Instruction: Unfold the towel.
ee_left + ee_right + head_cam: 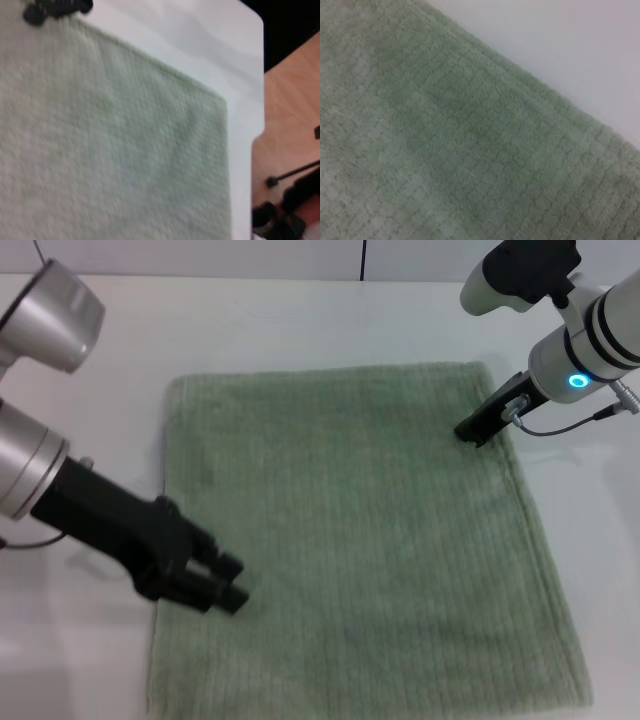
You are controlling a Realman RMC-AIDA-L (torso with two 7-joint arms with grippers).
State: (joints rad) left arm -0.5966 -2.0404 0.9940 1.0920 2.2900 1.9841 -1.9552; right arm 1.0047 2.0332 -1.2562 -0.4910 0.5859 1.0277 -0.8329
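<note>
The sage-green towel (360,540) lies spread flat on the white table (300,320), one layer showing, edges nearly straight. My left gripper (230,582) hovers over the towel's left edge near the front. Its two black fingers stand slightly apart with nothing between them. My right gripper (478,430) is down at the towel's far right corner, its tip against the cloth close to the right hem. The left wrist view shows the towel (110,150) and one of its corners. The right wrist view is filled by ribbed towel (460,150) and its hem.
Bare white table surrounds the towel on the left, far side and right (590,520). In the left wrist view the table's edge (257,100) drops to a wooden floor (295,100) with black stand parts (290,205).
</note>
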